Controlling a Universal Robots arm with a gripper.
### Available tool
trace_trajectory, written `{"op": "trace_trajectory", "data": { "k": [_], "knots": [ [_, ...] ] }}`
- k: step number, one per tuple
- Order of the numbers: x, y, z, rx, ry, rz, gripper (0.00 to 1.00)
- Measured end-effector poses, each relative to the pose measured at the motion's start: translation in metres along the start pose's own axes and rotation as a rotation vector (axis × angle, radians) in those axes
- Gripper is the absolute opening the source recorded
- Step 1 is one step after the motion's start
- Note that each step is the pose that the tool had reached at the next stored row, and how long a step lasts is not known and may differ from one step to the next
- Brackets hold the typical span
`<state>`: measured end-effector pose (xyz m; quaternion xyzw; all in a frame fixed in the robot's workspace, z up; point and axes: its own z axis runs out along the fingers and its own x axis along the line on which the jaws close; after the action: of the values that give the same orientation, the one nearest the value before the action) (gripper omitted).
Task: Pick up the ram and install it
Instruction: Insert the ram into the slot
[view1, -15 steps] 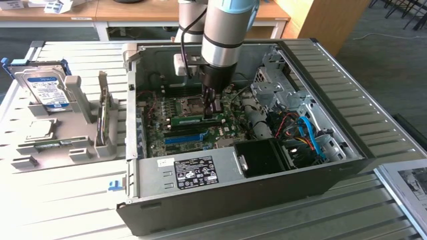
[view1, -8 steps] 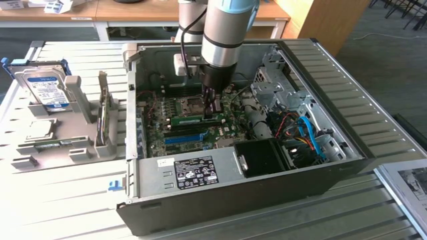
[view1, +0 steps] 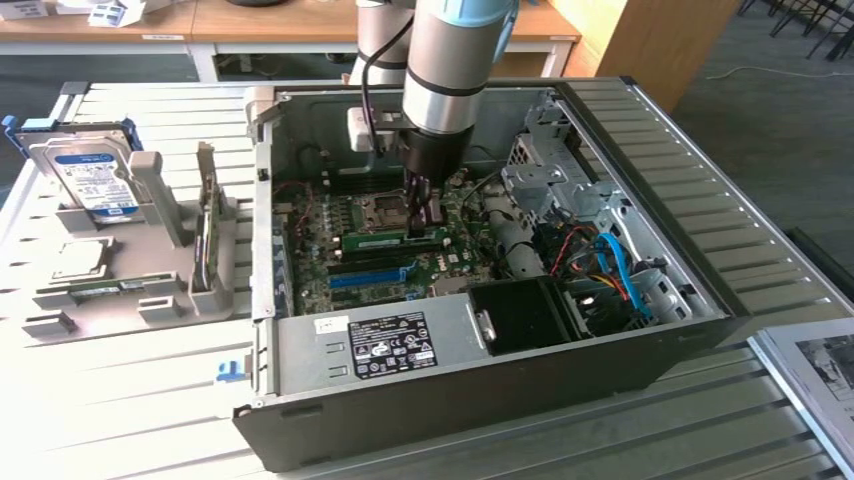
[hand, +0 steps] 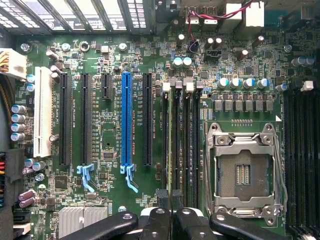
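Pincer (view1: 427, 233) of mine is clamped on the ram (view1: 376, 240), which stands on edge at the memory slots (hand: 184, 145) beside the CPU socket (hand: 243, 170), inside the open computer case (view1: 561, 395).

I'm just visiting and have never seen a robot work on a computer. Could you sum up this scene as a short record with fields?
Setting: open computer case lying on a slatted table
Arm: the arm reaches down into the case
Ram: the ram, a green stick, stands on edge on the motherboard near the processor socket
Hand: the hand is shut, fingertips at one end of the ram
Grip: cannot tell whether it clamps the ram or only touches it
Beside the case: hard drive upright in a grey rack
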<state>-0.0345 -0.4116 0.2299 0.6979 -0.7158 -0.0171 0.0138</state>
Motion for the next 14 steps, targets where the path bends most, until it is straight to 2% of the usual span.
{"op": "trace_trajectory", "data": {
  "k": [14],
  "knots": [
    [0.0000,0.0000,-0.0022,0.0013,0.0000,-0.002,0.11]
  ]
}}
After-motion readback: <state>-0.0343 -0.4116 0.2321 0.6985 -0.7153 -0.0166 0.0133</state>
